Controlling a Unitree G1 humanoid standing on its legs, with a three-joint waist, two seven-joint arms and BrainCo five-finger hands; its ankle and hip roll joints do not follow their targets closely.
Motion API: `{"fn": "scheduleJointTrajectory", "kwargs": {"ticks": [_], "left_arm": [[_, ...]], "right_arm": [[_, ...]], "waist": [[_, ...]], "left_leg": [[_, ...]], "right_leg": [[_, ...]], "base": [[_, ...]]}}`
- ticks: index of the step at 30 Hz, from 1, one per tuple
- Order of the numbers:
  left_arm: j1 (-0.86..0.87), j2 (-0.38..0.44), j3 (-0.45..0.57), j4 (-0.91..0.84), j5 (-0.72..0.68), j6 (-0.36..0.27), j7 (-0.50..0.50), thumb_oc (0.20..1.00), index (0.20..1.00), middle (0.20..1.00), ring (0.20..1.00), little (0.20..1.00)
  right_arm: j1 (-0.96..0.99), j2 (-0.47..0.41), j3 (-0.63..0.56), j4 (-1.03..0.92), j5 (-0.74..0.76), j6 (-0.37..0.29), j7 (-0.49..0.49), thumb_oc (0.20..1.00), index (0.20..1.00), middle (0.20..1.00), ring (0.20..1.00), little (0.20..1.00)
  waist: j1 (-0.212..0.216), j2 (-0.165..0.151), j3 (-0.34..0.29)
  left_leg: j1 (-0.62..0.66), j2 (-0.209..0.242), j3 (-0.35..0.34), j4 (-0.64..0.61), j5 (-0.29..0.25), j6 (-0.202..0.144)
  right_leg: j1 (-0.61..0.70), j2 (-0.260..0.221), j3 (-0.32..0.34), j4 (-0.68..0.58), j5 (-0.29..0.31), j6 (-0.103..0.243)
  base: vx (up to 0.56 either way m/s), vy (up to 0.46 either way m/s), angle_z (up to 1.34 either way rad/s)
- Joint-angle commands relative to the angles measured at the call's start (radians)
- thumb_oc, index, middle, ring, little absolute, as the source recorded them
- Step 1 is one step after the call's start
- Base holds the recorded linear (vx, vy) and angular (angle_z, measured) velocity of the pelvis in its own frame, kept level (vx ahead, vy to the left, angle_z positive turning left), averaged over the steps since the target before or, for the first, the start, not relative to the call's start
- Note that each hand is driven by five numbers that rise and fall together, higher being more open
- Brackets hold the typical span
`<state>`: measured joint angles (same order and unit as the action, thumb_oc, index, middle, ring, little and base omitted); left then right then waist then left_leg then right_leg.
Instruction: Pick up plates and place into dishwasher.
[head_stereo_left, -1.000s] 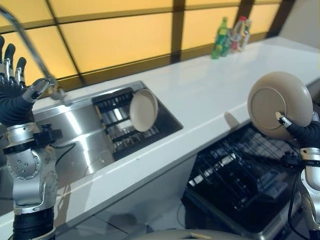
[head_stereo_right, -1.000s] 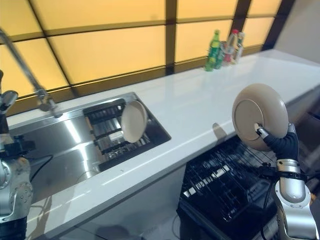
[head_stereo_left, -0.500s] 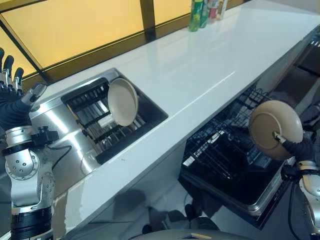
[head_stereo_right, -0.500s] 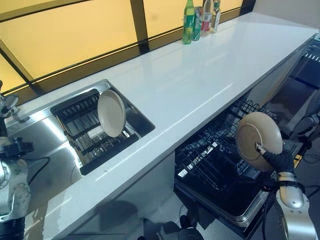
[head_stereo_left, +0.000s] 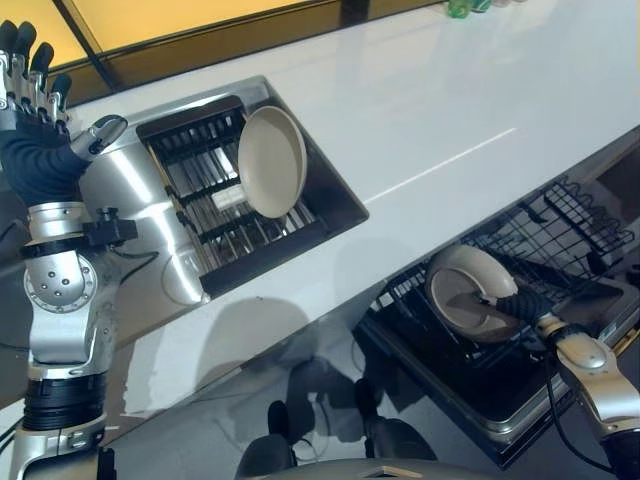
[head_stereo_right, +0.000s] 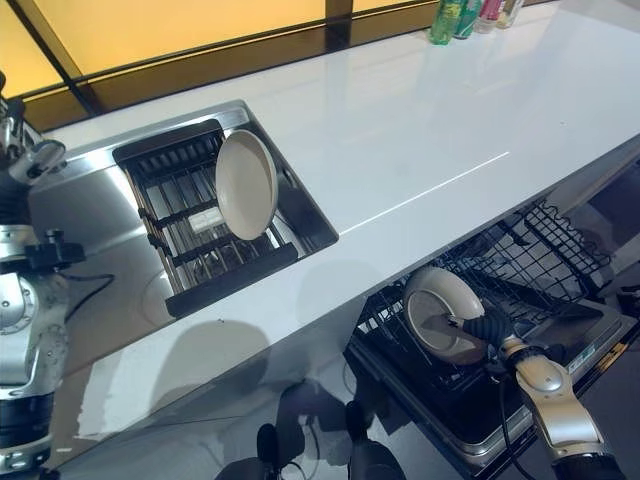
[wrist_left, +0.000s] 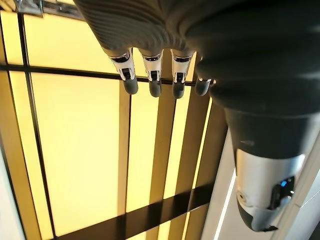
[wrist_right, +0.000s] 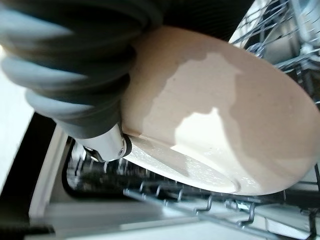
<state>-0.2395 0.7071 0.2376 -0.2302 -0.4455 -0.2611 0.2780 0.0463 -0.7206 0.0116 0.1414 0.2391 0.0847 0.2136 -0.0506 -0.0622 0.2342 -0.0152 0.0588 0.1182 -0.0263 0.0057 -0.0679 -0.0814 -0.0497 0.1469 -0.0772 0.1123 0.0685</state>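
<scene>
- A long white counter (head_stereo_left: 430, 110) runs across your view, with a window (head_stereo_right: 170, 20) of amber panes in dark frames behind it.
- A steel sink (head_stereo_left: 140, 200) is set into the counter on your left; a black rack (head_stereo_right: 195, 225) sits inside it.
- Below the counter's front edge on your right, the dishwasher's black wire basket (head_stereo_right: 540, 250) stands pulled out over the floor.
- One beige plate (head_stereo_left: 272, 162) stands on edge in the sink rack, leaning slightly.
- A second beige plate (head_stereo_right: 440, 312) is down in the near-left part of the wire basket, tilted; whether it touches the wires you cannot tell.
- Your right hand (head_stereo_right: 488, 326) is clamped on that plate's rim, thumb across its face.
- Your left hand (head_stereo_left: 35, 110) is raised beside the sink, fingers (wrist_left: 152, 75) straight and apart, holding nothing.
- Green and clear bottles (head_stereo_right: 470, 15) stand far back on the counter, well apart from everything.
</scene>
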Motion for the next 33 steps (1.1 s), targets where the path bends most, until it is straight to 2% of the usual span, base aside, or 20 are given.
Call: {"fn": "scheduleJointTrajectory", "kwargs": {"ticks": [1, 7, 11, 14, 20, 24, 27, 33], "left_arm": [[-0.079, 0.08, -0.052, 0.037, 0.012, -0.021, 0.014, 1.0, 1.0, 1.0, 1.0, 1.0], [-0.107, 0.094, -0.07, 0.044, 0.009, -0.023, 0.01, 1.0, 1.0, 1.0, 1.0, 1.0], [-0.145, 0.104, -0.103, 0.042, 0.015, -0.022, 0.017, 1.0, 1.0, 1.0, 1.0, 1.0], [-0.184, 0.115, -0.132, 0.035, 0.014, -0.005, 0.031, 1.0, 1.0, 1.0, 1.0, 1.0], [-0.244, 0.127, -0.168, 0.038, 0.005, 0.019, 0.029, 1.0, 1.0, 1.0, 1.0, 1.0], [-0.262, 0.13, -0.168, 0.039, 0.001, 0.021, 0.016, 1.0, 1.0, 1.0, 1.0, 1.0], [-0.273, 0.133, -0.169, 0.044, -0.003, 0.024, 0.005, 1.0, 1.0, 1.0, 1.0, 1.0], [-0.273, 0.137, -0.168, 0.043, -0.012, 0.035, -0.015, 1.0, 1.0, 1.0, 1.0, 1.0]], "right_arm": [[-0.084, -0.057, 0.001, 0.004, 0.037, -0.063, 0.027, 0.2, 0.2, 0.2, 0.2, 0.2], [-0.104, -0.086, 0.088, 0.029, -0.061, -0.008, 0.138, 0.2, 0.2, 0.2, 0.2, 0.2], [-0.127, -0.104, 0.214, 0.078, -0.174, 0.069, 0.278, 0.2, 0.2, 0.2, 0.2, 0.2], [-0.142, -0.107, 0.327, 0.143, -0.251, 0.124, 0.305, 0.2, 0.2, 0.2, 0.2, 0.2], [-0.16, -0.042, 0.459, 0.237, -0.268, 0.195, 0.33, 0.2, 0.2, 0.2, 0.2, 0.2], [-0.138, 0.005, 0.471, 0.249, -0.246, 0.228, 0.333, 0.2, 0.2, 0.2, 0.2, 0.2], [-0.113, 0.031, 0.472, 0.27, -0.283, 0.245, 0.333, 0.2, 0.2, 0.2, 0.2, 0.2], [-0.093, 0.066, 0.449, 0.279, -0.247, 0.248, 0.239, 0.2, 0.2, 0.2, 0.2, 0.2]], "waist": [[0.023, -0.007, -0.017], [0.028, -0.006, -0.007], [0.035, -0.005, 0.005], [0.041, -0.002, 0.019], [0.054, 0.002, 0.035], [0.055, 0.002, 0.041], [0.05, -0.001, 0.036], [0.048, -0.003, 0.021]], "left_leg": [[-0.109, -0.028, -0.128, 0.097, -0.031, 0.052], [-0.122, -0.022, -0.134, 0.094, -0.02, 0.045], [-0.133, -0.024, -0.135, 0.101, -0.014, 0.04], [-0.135, -0.025, -0.138, 0.114, -0.013, 0.038], [-0.141, -0.028, -0.146, 0.13, -0.016, 0.038], [-0.141, -0.033, -0.148, 0.13, -0.019, 0.041], [-0.139, -0.035, -0.145, 0.127, -0.02, 0.043], [-0.126, -0.047, -0.145, 0.124, -0.025, 0.056]], "right_leg": [[-0.021, 0.006, -0.086, 0.085, -0.057, -0.006], [-0.034, 0.014, -0.095, 0.086, -0.058, -0.019], [-0.041, 0.016, -0.093, 0.092, -0.059, -0.027], [-0.034, 0.015, -0.094, 0.095, -0.06, -0.033], [-0.027, 0.013, -0.095, 0.1, -0.062, -0.037], [-0.026, 0.011, -0.094, 0.102, -0.062, -0.034], [-0.027, 0.01, -0.09, 0.105, -0.062, -0.031], [-0.015, 0.006, -0.074, 0.104, -0.057, -0.022]], "base": [[-0.01, -0.143, 0.01], [-0.04, -0.079, 0.02], [-0.07, -0.044, -0.01], [-0.05, -0.021, -0.02], [-0.04, -0.013, -0.01], [-0.06, 0.014, 0.05], [-0.03, 0.03, 0.05], [0.0, 0.056, 0.03]]}}
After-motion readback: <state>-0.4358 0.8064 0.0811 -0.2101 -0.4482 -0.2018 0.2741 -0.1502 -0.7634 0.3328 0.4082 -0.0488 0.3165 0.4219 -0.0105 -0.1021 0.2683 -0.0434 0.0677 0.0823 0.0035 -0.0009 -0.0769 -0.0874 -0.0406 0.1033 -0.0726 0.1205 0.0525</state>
